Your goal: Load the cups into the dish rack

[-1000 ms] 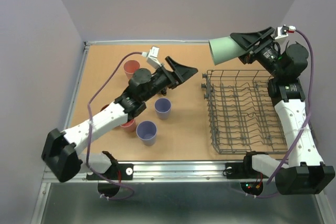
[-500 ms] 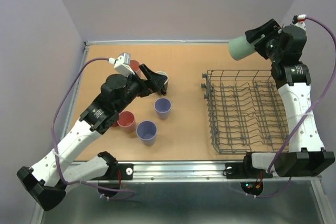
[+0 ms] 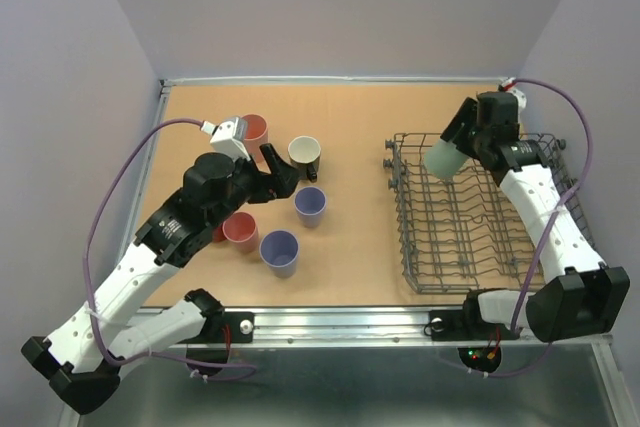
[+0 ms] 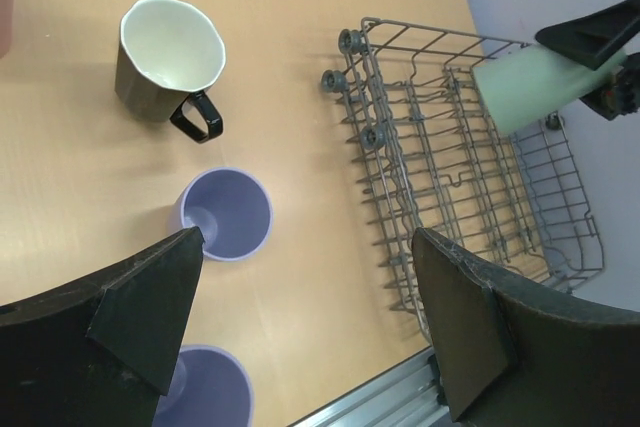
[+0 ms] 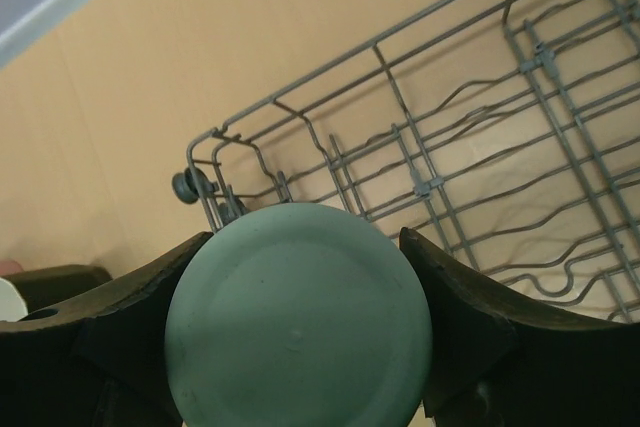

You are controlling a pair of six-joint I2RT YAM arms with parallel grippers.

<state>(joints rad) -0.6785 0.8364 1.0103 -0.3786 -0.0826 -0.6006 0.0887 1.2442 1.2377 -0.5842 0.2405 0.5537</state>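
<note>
My right claw (image 3: pixel 462 135) grips 1 green cup (image 3: pixel 441 161) by its sides over the rack (image 3: pixel 400 227) at the surface's (image 3: pixel 350 117) right edge. The cup looks light, stiff and probably slick. My left claw (image 4: pixel 305 317) gapes wide near 1 lavender cup (image 4: pixel 226 215).

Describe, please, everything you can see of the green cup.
The green cup is a plain pale sage-green tumbler with no handle and a smooth, matt surface, perhaps plastic. The right gripper holds it in the air, its black fingers pressing on both sides near the bottom. The cup is tilted: its flat round bottom faces the wrist and its mouth points down toward the far left corner of the dish rack. It seems to touch nothing else; the inside is not visible.
</note>
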